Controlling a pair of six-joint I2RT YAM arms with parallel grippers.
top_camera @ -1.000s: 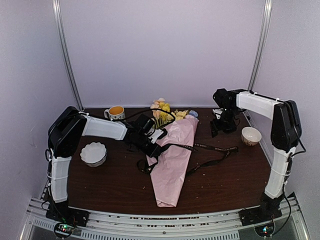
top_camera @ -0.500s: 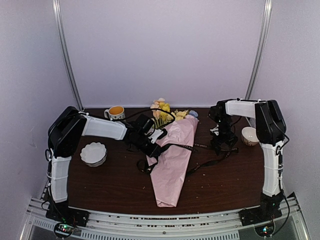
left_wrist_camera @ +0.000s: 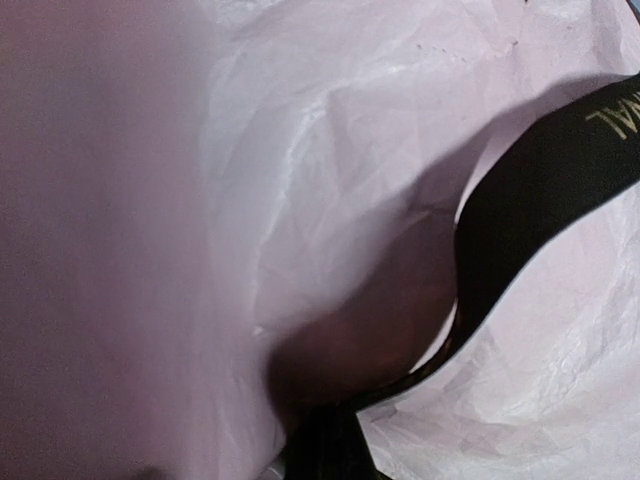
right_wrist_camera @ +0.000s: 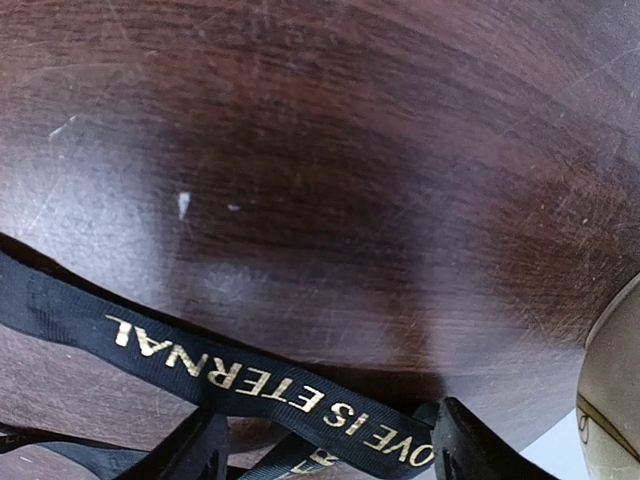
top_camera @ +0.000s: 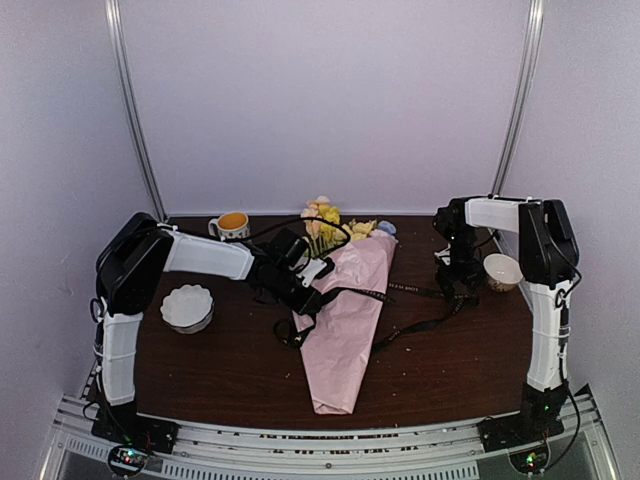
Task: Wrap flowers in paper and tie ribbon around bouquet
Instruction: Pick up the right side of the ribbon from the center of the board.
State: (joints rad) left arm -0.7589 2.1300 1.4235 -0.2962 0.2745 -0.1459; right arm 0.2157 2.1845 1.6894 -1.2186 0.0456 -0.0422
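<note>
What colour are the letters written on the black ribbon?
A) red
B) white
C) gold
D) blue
C: the right wrist view shows shiny gold letters printed along the long black ribbon, which lies on the dark brown wooden table.

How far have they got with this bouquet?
Done: the paper is a cone around the flowers. In hand: the ribbon lies across the cone, untied; the left tool is shut beside the cone, and the right tool stands open over the ribbon's far end. Left: looping and tying.
</note>
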